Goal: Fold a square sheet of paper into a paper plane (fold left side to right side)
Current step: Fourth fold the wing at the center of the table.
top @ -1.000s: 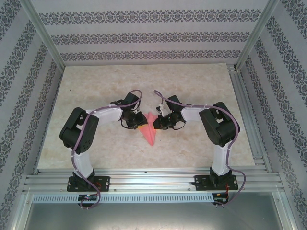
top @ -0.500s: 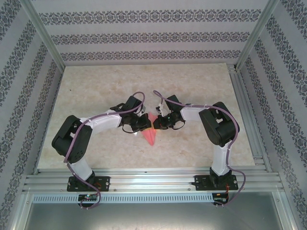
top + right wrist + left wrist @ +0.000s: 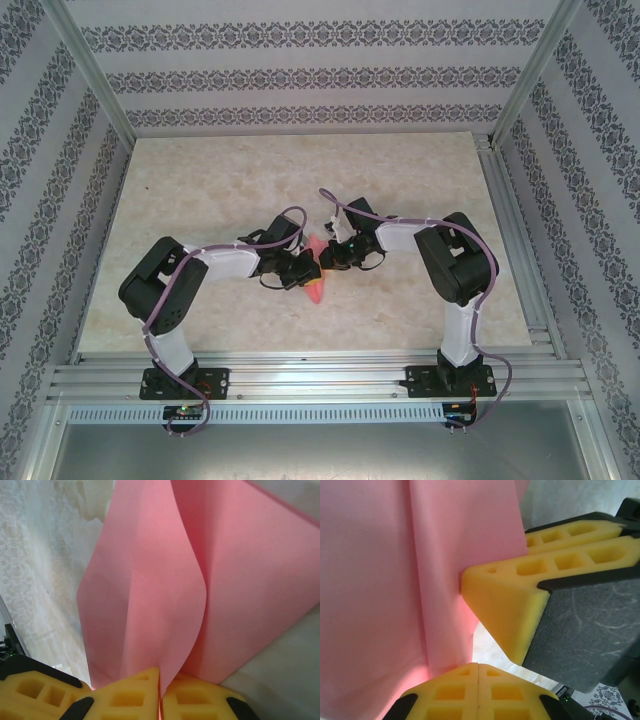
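Clenched on the paper plane (image 3: 150,590) at the right end effector (image 3: 160,674), with thin pink-red sheet nipped in the seam between blocky yellow foam pads with square hollows. Rises from there in smooth matte panels, softly creased, one curled edge in front. Pressed pad to pad at the left end effector (image 3: 478,669), paper edge reaching its tips; cannot tell whether caught. Sits at the middle of the pale, mottled table (image 3: 200,190), narrow tip toward the arm bases.

Patterned wallpaper walls (image 3: 300,75), beige marbled tabletop (image 3: 200,180), aluminium frame rails (image 3: 300,380)
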Tool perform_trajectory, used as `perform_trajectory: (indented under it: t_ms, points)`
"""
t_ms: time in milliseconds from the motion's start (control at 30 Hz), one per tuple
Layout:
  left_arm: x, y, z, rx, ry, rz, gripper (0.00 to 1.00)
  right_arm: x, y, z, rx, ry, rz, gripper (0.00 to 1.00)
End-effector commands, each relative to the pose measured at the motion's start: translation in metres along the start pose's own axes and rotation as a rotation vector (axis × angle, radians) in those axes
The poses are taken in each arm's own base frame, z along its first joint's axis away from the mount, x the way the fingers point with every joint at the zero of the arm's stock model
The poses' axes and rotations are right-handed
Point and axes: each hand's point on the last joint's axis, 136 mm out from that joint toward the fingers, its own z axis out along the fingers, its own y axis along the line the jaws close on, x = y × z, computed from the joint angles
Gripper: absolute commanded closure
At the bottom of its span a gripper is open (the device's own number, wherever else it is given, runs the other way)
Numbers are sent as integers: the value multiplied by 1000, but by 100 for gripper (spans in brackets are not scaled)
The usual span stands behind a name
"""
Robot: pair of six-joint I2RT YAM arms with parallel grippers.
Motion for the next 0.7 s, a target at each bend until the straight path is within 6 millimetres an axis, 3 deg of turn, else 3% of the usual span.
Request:
perform_trajectory:
  t_ms: [0,233,667]
  points:
    - [-1,-18,3,57,-4,19,100,24,-24,20,81,80,22,91]
    - [-1,-16,3,44,-8,26,100,24,-24,21,84,83,22,91]
    - [7,25,7,-104,10,15,100,25,-25,20,97,91,17,91]
